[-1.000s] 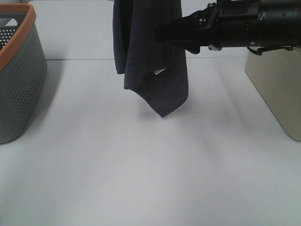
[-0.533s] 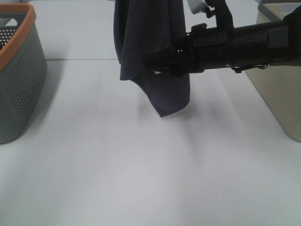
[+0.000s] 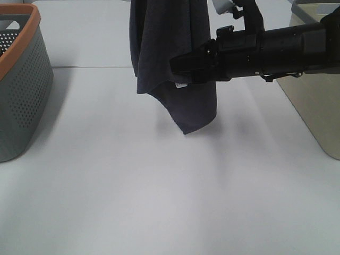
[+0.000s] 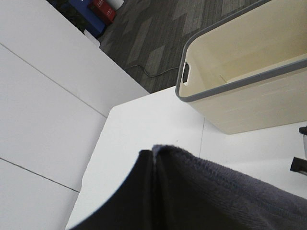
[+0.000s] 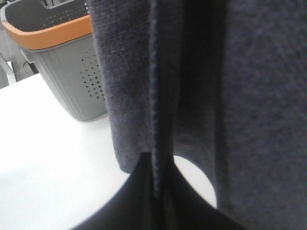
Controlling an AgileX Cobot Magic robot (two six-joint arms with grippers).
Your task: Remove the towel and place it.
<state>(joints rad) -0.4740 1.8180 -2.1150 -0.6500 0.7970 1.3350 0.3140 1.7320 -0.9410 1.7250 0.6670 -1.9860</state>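
The dark charcoal towel [image 3: 170, 53] hangs in folds from above the top edge of the exterior view, its lowest corner just above the white table [image 3: 159, 191]. A small white tag [image 3: 181, 84] shows on it. My right gripper [image 3: 175, 66] reaches in from the right and is shut on the towel's hem beside the tag. The right wrist view shows the hem [image 5: 153, 96] running down between the closed fingers [image 5: 139, 201]. My left gripper [image 4: 154, 191] is out of the exterior view. Its wrist view shows it closed, with towel cloth [image 4: 225, 196] bunched at the fingers.
A grey perforated basket with an orange rim [image 3: 21, 85] stands at the left edge of the table and also shows in the right wrist view [image 5: 72, 62]. A beige bin with a grey rim [image 3: 313, 101] stands at the right, and also shows in the left wrist view [image 4: 240, 72].
My right gripper came down and left from higher up onto the towel near the tag, then drew slightly back right. The towel's lower part shifted a little right with it.
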